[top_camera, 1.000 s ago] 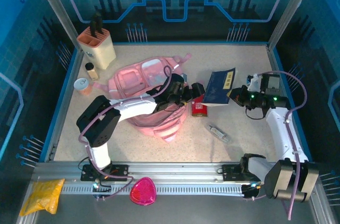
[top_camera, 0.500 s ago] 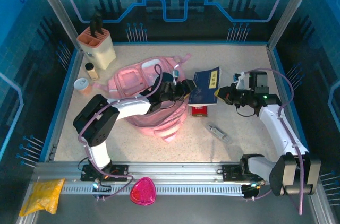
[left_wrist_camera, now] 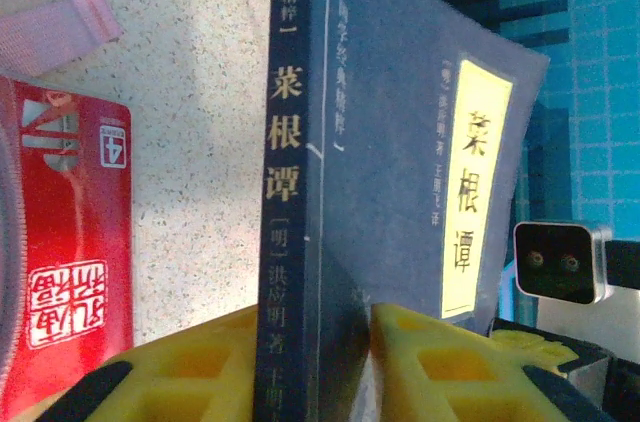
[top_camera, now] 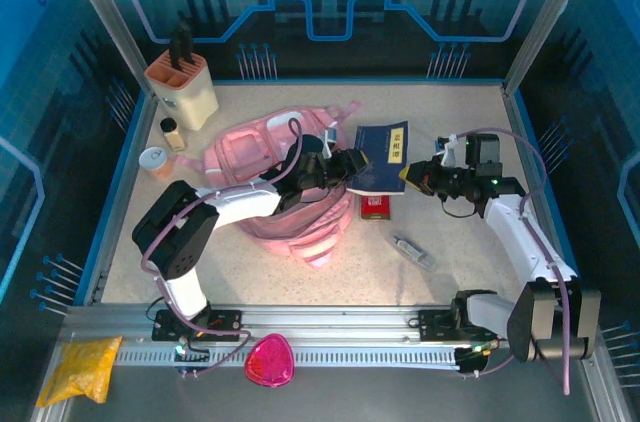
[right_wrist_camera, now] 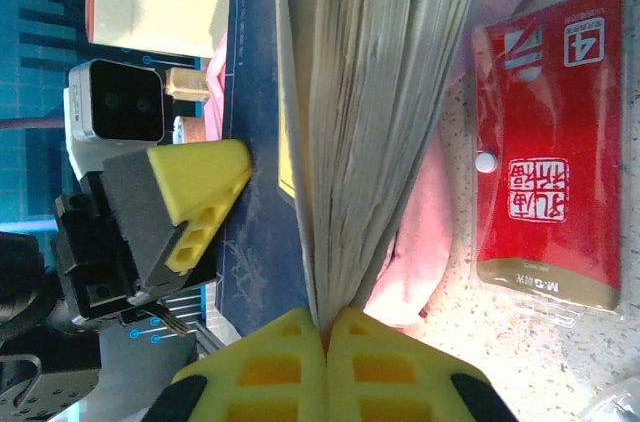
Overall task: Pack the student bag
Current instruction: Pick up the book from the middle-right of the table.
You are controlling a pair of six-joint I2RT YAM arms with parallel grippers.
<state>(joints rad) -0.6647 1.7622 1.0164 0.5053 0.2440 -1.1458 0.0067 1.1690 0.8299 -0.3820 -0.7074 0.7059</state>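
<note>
Student bag (top_camera: 262, 147), pink, crumpled on our tabletop (top_camera: 450, 272), our left hand (left_wrist_camera: 315, 342) and right hand (right_wrist_camera: 325, 320) both clamped on blue book (top_camera: 380, 147), knives (top_camera: 182, 42) in block (top_camera: 185, 92).

- Table (top_camera: 470, 252): speckled beige top with a blue rim.
- Knife block (top_camera: 182, 90): upright in the far left corner, dark handles standing out of it.
- Small dark-capped bottle (top_camera: 172, 133): just in front of the block.
- Orange cup (top_camera: 156, 161): near the left rim.
- Student bag (top_camera: 262, 147): left of centre.
- Red packet (top_camera: 375, 206): flat, just right of the bag.
- Small clear item (top_camera: 410, 250): nearer, apart from the packet.
</note>
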